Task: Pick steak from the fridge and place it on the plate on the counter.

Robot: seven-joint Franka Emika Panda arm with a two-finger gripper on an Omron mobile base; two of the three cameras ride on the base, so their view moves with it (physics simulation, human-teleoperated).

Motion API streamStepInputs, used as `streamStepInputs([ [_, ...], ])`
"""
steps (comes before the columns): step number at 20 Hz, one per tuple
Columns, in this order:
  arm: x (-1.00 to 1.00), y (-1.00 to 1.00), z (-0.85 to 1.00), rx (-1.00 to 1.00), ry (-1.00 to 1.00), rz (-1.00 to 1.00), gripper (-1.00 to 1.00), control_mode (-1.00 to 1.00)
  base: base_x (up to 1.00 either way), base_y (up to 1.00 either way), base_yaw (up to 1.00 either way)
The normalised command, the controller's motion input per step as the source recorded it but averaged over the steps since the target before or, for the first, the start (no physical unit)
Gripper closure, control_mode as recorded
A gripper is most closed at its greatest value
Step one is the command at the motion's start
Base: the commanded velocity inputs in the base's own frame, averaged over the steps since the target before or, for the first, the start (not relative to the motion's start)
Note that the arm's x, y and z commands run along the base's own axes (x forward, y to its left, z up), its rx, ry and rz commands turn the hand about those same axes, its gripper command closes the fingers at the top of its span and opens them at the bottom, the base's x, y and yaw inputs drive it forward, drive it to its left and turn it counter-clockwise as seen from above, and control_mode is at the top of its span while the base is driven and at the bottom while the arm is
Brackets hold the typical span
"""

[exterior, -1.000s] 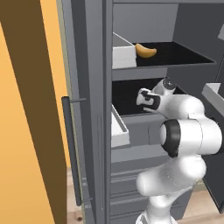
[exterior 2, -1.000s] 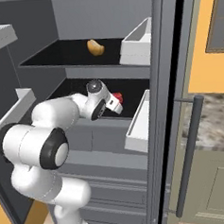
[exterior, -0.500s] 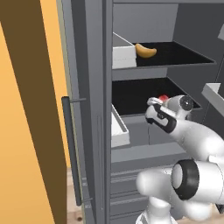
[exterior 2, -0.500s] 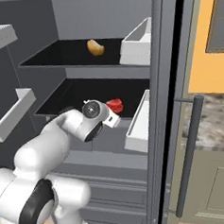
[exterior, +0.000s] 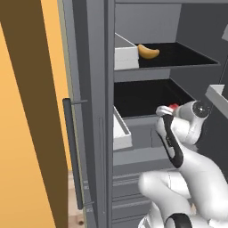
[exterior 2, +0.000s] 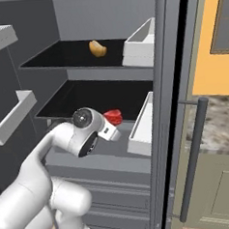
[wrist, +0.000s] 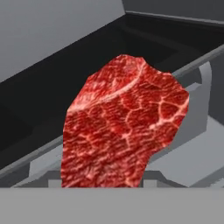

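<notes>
The fingers (exterior 2: 112, 126) are closed on the steak (wrist: 122, 127), which the hand view shows from close up as a red, marbled slab rising from between them; the finger tips themselves are hidden behind the meat. In the right base view the steak (exterior 2: 112, 117) shows as a small red chunk at the end of the white hand, held just above the front edge of the lower black shelf (exterior 2: 86, 96) of the fridge (exterior 2: 105, 20). In the left base view only a sliver of red (exterior: 173, 107) peeks over the wrist, at that same shelf front.

Beyond the hand, the arm (exterior 2: 56, 154) bends down and back toward the base, its white links in front of the grey drawer fronts (exterior 2: 111, 184) under the shelf. A white door bin (exterior 2: 140, 129) sits just to the side of the held steak, and a second white bin (exterior 2: 141, 47) hangs higher, level with the upper shelf (exterior 2: 68, 54). On that upper shelf lies a yellow-orange curved food item (exterior 2: 98, 48), well apart from the hand.

The open fridge door carries a long dark bar handle (exterior 2: 190, 159). Past it, at the right edge of the right base view, a strip of the mottled marble surface (exterior 2: 223, 123) shows above panelled cabinet doors (exterior 2: 224, 201), under an orange wall (exterior 2: 211, 56).
</notes>
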Motion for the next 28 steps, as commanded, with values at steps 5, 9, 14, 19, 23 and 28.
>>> streamStepInputs([
  [5, -0.62, 0.02, 0.0, 0.0, -0.13, 0.03, 1.0, -1.0, 0.0, 0.0, 0.0],
  [9, -0.4, 0.22, 0.01, -0.03, -0.15, 0.06, 1.0, -1.0, 0.0, 0.0, 0.0],
  [14, -0.31, 0.35, 0.02, -0.07, -0.1, 0.02, 1.0, -1.0, 0.0, 0.0, 0.0],
  [19, -0.15, 0.24, 0.0, -0.06, -0.01, 0.01, 1.0, -1.0, 0.0, 0.0, 0.0],
  [23, -0.07, 0.23, 0.0, -0.06, 0.0, 0.01, 1.0, -1.0, 0.0, 0.0, 0.0],
  [28, -0.09, 0.25, 0.0, -0.08, 0.0, 0.0, 1.0, -1.0, 0.0, 0.0, 0.0],
])
